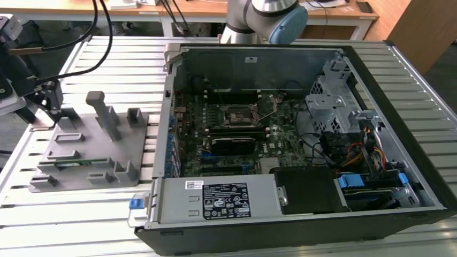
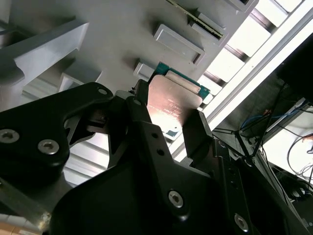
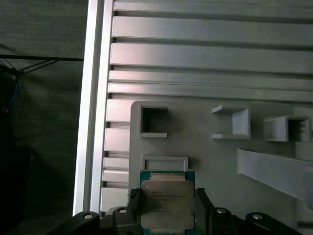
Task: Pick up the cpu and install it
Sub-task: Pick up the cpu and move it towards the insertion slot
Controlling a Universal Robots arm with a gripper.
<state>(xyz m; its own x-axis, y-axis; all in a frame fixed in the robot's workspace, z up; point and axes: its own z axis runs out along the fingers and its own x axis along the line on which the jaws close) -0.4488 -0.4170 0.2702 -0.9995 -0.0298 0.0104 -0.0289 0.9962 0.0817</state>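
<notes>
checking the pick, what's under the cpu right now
The grey holder tray lies under the cpu, which is held in the gripper. The spot right beneath is covered by the chip itself.

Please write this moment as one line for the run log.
stage: pick | gripper: shut on cpu | place: at grey fixture tray, outside computer case
</notes>
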